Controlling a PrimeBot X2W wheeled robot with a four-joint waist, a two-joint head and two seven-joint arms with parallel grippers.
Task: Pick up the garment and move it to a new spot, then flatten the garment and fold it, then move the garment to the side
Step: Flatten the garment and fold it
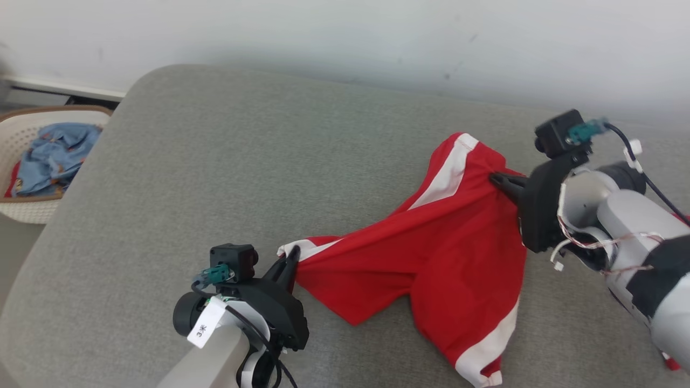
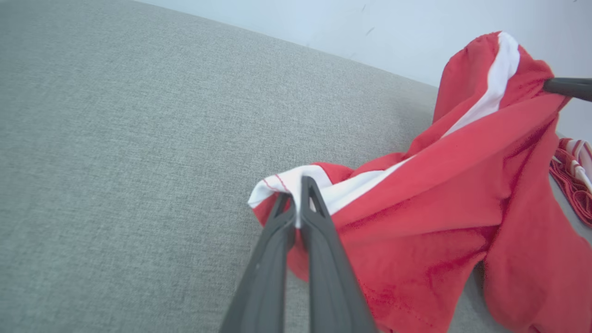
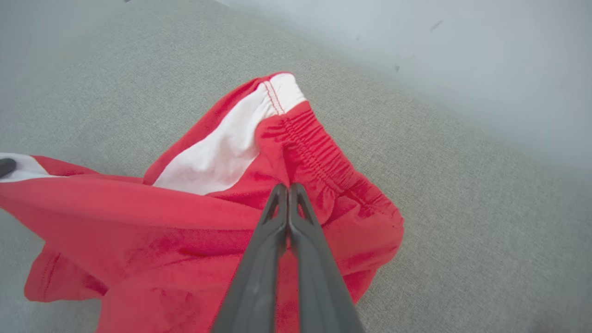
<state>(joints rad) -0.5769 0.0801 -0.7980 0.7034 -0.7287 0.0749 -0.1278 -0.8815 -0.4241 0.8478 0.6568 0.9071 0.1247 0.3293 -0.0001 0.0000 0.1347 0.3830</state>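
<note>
Your left tool (image 1: 290, 257) is pinched shut on the white hem corner of the red shorts (image 1: 447, 242), at lower centre of the head view. Your right tool (image 1: 500, 180) is clamped shut on cloth by the waistband, at right. The shorts sag between them, one leg lying on the grey cushion (image 1: 215, 161). Lift both tools together, level, and draw them apart gently so neither thin pinch slips.
</note>
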